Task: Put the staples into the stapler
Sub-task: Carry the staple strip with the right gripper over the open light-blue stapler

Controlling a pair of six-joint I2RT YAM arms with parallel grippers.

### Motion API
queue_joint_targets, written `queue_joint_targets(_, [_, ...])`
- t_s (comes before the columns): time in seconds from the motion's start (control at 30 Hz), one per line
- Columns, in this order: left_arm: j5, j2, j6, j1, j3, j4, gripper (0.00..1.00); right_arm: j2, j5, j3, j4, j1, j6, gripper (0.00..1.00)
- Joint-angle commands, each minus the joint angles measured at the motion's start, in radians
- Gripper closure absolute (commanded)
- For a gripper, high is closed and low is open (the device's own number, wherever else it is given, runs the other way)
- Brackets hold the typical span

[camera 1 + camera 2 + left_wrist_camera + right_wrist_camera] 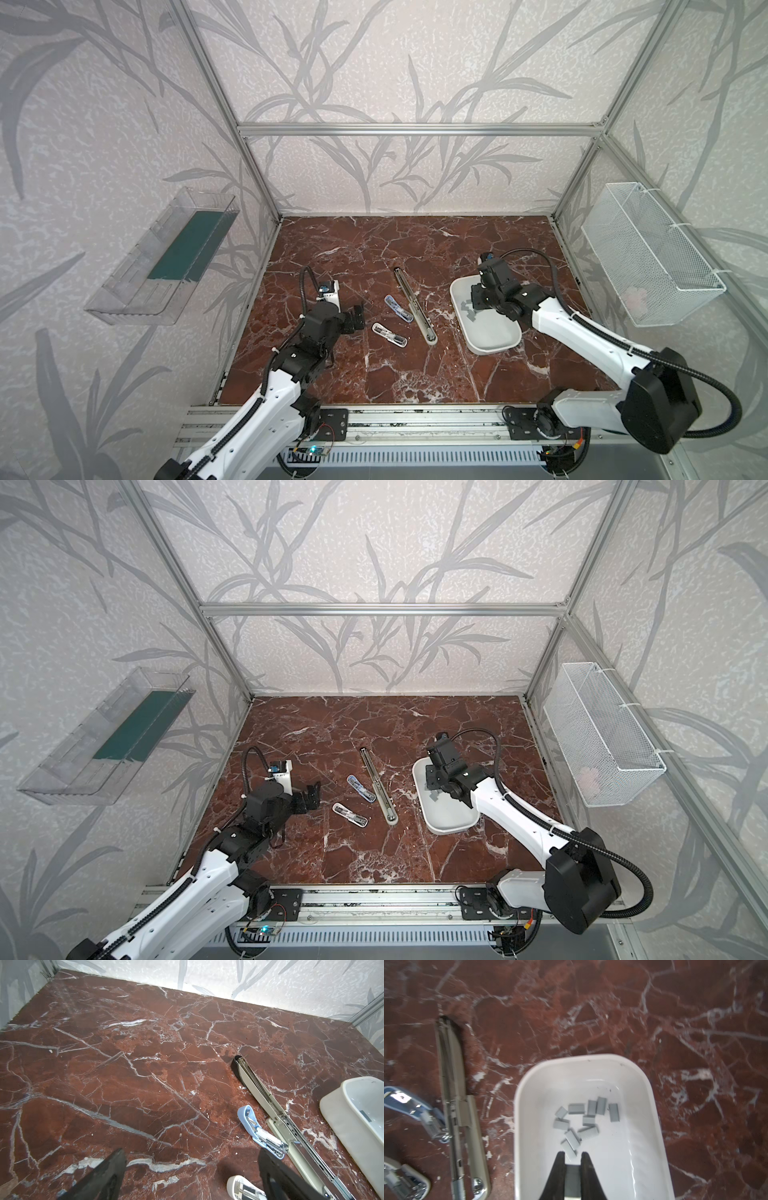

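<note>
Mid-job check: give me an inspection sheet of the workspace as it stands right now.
Surface: red-brown veined marble tabletop.
Job's things: staples loose in white tray; long stapler, blue stapler, white stapler lie opened on the table.
Clutter: nothing seen.
Grippers: left gripper open above the table by the white stapler; right gripper above the tray, jaws narrow around one strip's end, grip unclear.
Cables: black hose loops over each wrist, snagging nothing.
Surroundings: clear bin on left wall, mesh basket on right wall.
</note>
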Motion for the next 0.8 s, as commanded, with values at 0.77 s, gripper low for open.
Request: queue_joint_targets(0.77, [-0.013, -0.071, -0.064, 0.004, -0.026, -0.142, 0.01, 0.445, -0.258, 0.208, 0.327, 0.333, -0.384, 0.96])
